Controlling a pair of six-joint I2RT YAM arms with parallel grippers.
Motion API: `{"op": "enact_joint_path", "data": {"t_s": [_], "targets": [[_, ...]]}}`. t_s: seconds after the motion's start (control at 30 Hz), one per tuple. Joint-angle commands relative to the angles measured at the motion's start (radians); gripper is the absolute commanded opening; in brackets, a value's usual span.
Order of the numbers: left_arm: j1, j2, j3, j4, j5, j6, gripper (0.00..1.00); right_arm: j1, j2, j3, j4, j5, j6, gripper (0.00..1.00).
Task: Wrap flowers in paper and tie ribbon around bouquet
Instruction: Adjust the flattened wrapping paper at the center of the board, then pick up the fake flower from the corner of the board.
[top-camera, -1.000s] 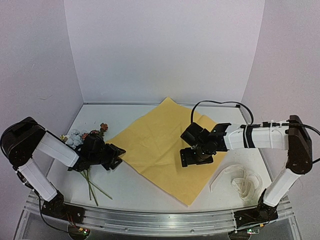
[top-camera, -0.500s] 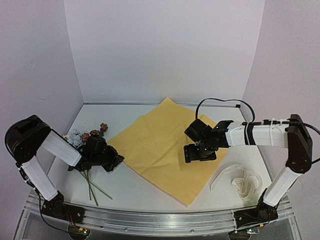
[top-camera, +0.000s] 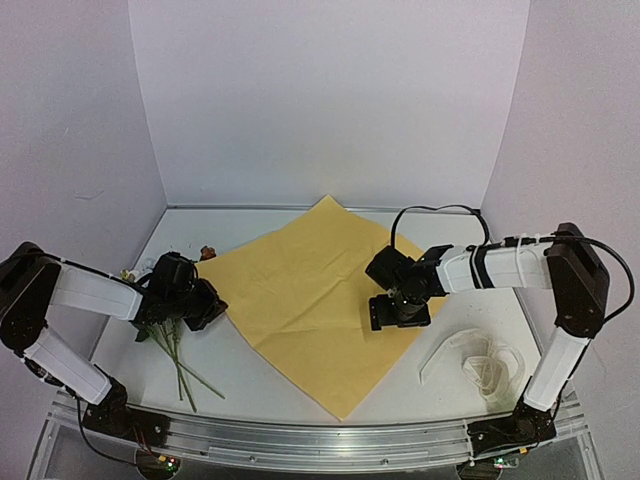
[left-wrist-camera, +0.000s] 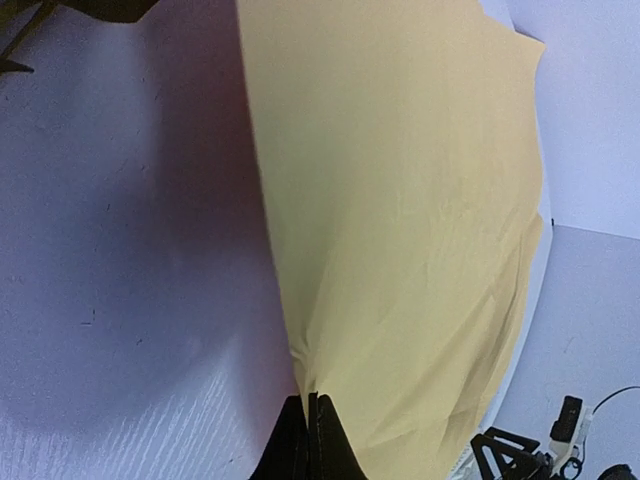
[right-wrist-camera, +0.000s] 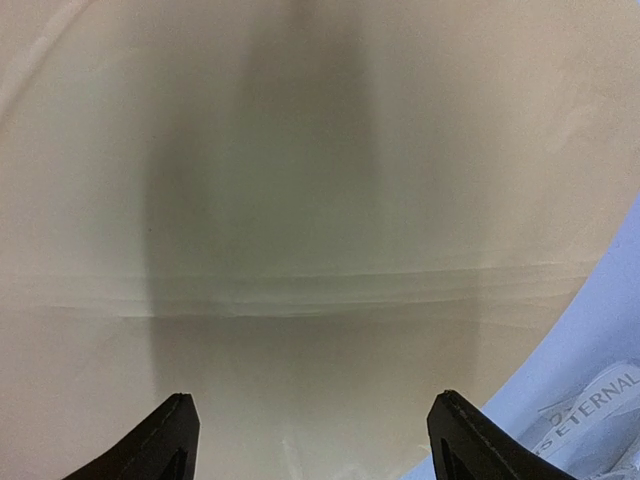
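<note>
- L tool (left-wrist-camera: 309, 408): jaws pinched tight on the paper (top-camera: 300, 290) at its 9 o'clock corner. Sheet fans away from the tips in wrist view.
- R tool (top-camera: 400, 312): jaws spread wide, holding nothing, pointing down over paper's 3 o'clock part. Can't tell if tips touch the sheet.
- Paper: yellow-orange, lies as a diamond in middle of table (top-camera: 250, 380), mostly flat. Faint crease across it in R wrist view.
- Flowers (top-camera: 176, 350): on table at 9 o'clock of paper, just beside L tool. Blooms mostly hidden by L arm, green stems run toward 6 o'clock.
- Ribbon (top-camera: 483, 362): loose cream pile at 4 o'clock of paper, off the sheet. Printed lettering shows in R wrist view.
</note>
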Motion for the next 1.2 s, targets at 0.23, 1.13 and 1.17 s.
{"op": "enact_joint_path", "data": {"t_s": [0.23,1.13,1.17], "targets": [[0.001,-0.16,0.125,-0.306,-0.09,0.077,0.7,-0.001,-0.005,0.026,0.014,-0.027,0.023,0.81],[0.1,-0.302,0.096,-0.825,-0.393,-0.032,0.91,-0.001,-0.029,0.083,0.028,-0.089,0.034,0.91],[0.107,-0.28,0.094,-0.794,-0.38,-0.009,0.91,-0.001,-0.029,0.082,0.028,-0.087,0.033,0.91]]}}
